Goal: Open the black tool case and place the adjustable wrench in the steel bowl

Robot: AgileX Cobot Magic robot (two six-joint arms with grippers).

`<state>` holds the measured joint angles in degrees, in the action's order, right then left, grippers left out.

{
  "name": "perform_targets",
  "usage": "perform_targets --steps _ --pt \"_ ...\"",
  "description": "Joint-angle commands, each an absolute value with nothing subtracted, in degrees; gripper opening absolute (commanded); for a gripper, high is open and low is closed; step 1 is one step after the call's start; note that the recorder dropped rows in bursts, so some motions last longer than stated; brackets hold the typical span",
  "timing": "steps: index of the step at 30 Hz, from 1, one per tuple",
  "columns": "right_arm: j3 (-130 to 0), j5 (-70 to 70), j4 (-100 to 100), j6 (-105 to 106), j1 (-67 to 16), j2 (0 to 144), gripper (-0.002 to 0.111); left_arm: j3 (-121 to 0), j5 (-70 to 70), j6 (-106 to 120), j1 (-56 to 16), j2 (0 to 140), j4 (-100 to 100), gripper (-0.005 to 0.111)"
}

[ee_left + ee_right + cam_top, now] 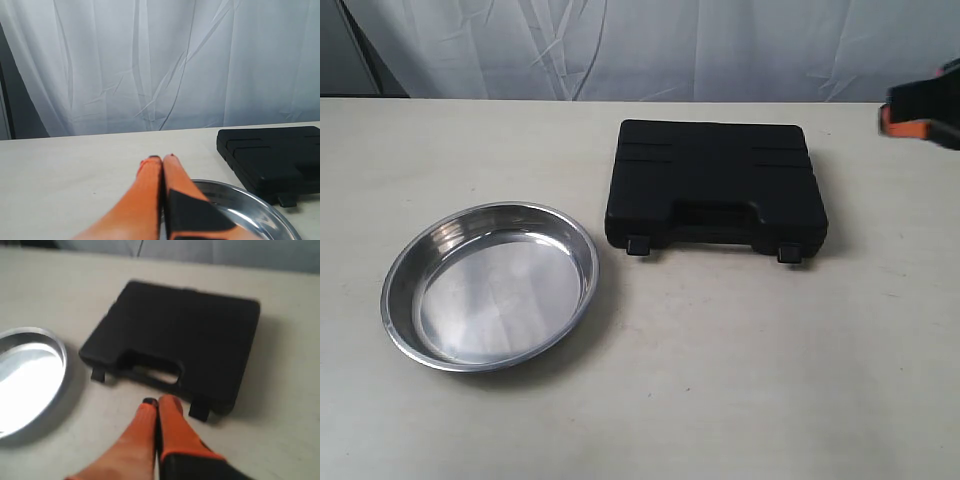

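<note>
Black tool case (715, 180) lies closed and flat near the counter's far edge, right of middle; steel bowl (585, 240) toward left edge. My left tool (161, 159) and right tool (157, 401) both pinched together, empty. Case looks rigid, slick, probably hefty; I'd lift the lid from the latch (790, 255) side.

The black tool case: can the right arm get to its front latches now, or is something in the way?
Probably yes. The right gripper, shut, hovers high up, off to the right of the black tool case, away from the latches; only bare table lies between them.
</note>
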<state>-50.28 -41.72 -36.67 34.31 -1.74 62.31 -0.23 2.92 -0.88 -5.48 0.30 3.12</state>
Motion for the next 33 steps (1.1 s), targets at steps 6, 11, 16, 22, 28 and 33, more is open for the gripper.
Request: perform_targets --steps 6,11,16,22,28,33 --pt "-72.1 -51.7 -18.4 37.6 -18.3 99.5 0.031 0.0 3.0 -0.9 -5.8 0.0 3.3 0.000" --pt "-79.9 -53.8 -9.4 37.6 -24.7 109.8 0.054 0.0 3.0 -0.9 -5.8 0.0 3.3 0.000" --pt "-82.3 -54.6 -7.0 37.6 -26.3 114.4 0.043 0.0 3.0 -0.9 -5.8 0.0 3.3 0.000" --pt "-82.4 -51.7 0.0 30.7 -26.3 116.1 0.037 0.0 3.0 -0.9 -5.8 0.0 3.3 0.000" --pt "-82.5 -46.9 4.4 26.9 -26.3 116.7 0.037 0.0 3.0 -0.9 -5.8 0.0 3.3 0.000" --pt "-82.6 -44.9 5.3 26.9 -26.3 119.2 0.037 0.0 3.0 -0.9 -5.8 0.0 3.3 0.000"
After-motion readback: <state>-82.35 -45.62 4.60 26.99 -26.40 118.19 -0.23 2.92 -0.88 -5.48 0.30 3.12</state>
